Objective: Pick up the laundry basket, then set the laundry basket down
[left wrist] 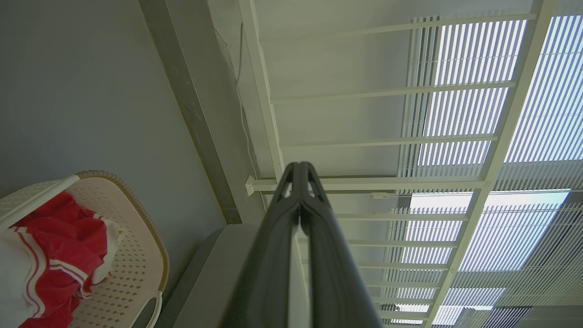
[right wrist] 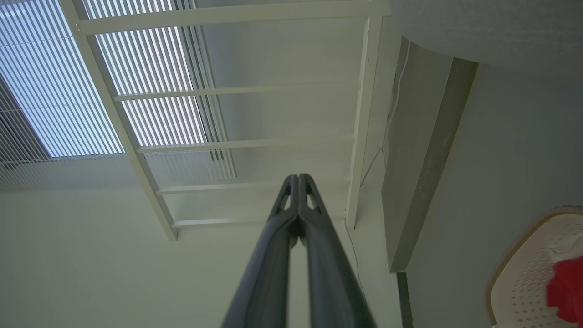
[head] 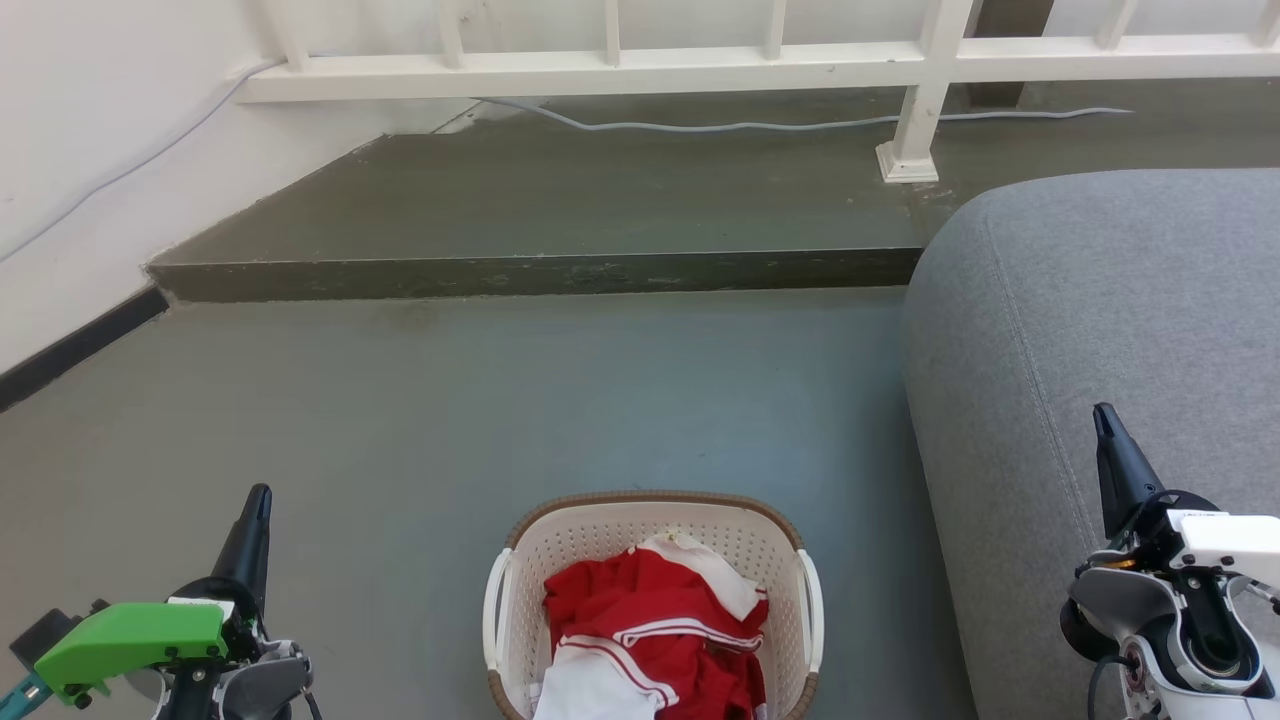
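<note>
**Laundry basket at rest between two idle arms.** The cream-white perforated plastic laundry basket, with its brown woven-look rim, stands upright on the grey floor. It holds crumpled red-and-white clothing and sits just beside a grey upholstered sofa. The left pincer and right pincer flank it, each well apart from it. Both have their fingers pressed together, pointing forward and holding nothing.

This arrangement fits two stages: the basket waiting to be lifted, or the basket already put back down. The pictures do not settle which.

As a judgement, the basket is a two-arm load. Its left white side handle and right white side handle sit at equal height, so it should be kept level, and the soft clothing may shift if it tips.

The head view gives both handles and the spacing of the arms. The left wrist view adds the closed seam of the left pincer, the basket's wall and slatted blinds behind a white railing. The right wrist view confirms the right pincer is closed too, with the basket's corner low at the right edge.
</note>
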